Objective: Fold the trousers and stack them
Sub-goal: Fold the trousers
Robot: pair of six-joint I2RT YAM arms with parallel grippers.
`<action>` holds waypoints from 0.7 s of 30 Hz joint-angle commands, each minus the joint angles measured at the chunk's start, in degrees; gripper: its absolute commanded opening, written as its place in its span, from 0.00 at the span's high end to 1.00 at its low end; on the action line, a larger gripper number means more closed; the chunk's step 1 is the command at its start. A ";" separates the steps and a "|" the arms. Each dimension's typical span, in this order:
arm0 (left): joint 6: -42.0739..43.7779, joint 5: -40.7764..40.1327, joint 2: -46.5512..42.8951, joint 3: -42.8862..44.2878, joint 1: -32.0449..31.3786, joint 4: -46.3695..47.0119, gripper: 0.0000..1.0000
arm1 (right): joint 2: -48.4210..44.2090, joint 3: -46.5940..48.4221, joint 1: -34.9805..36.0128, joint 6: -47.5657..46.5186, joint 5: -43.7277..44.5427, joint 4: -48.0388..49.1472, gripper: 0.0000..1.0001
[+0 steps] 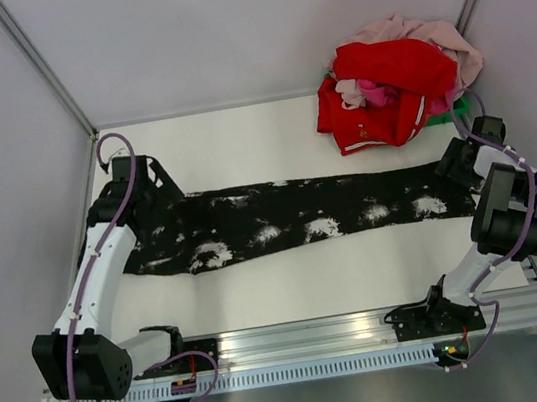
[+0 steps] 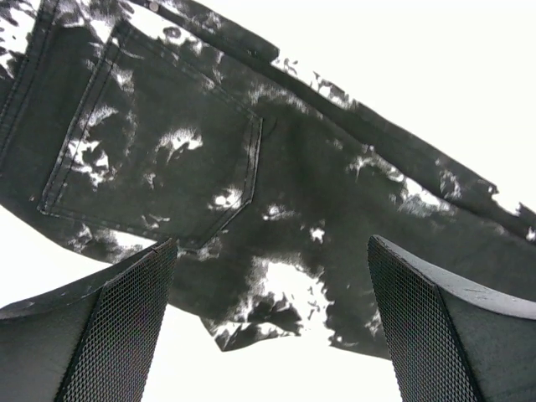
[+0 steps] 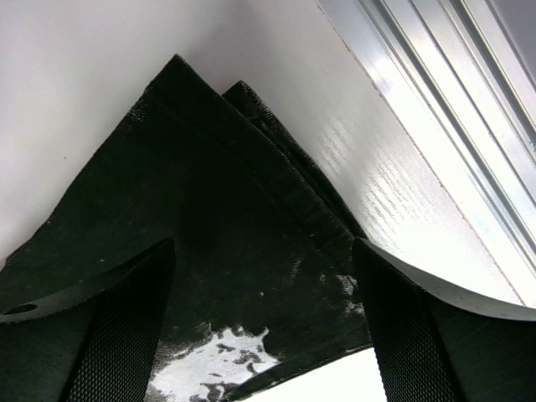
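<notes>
The left gripper (image 2: 272, 251) hangs with its jaws spread apart above the waist end of the long black white-splattered fabric trousers (image 1: 301, 216), stretched flat across the white table (image 1: 240, 145). At their hem end the right gripper (image 3: 264, 247) gapes likewise.

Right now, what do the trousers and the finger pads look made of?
Trousers: looks like woven cotton, probably denim; matte black with white bleach-like blotches; the topstitched patch pocket and visible weave suggest it. Finger pads: dark, matte, likely rubber or moulded plastic; fine grid texture across the inner faces.
</notes>
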 commanded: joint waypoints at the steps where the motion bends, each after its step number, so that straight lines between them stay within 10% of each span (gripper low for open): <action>1: 3.44 2.13 -1.36 -0.58 -0.10 -2.17 0.00 | -1.21 2.03 -0.63 -1.87 -0.65 1.31 0.08; 21: 2.56 1.69 -0.48 -1.46 -0.10 -2.34 0.00 | 6.88 2.74 -2.30 -1.26 -1.00 -0.89 0.21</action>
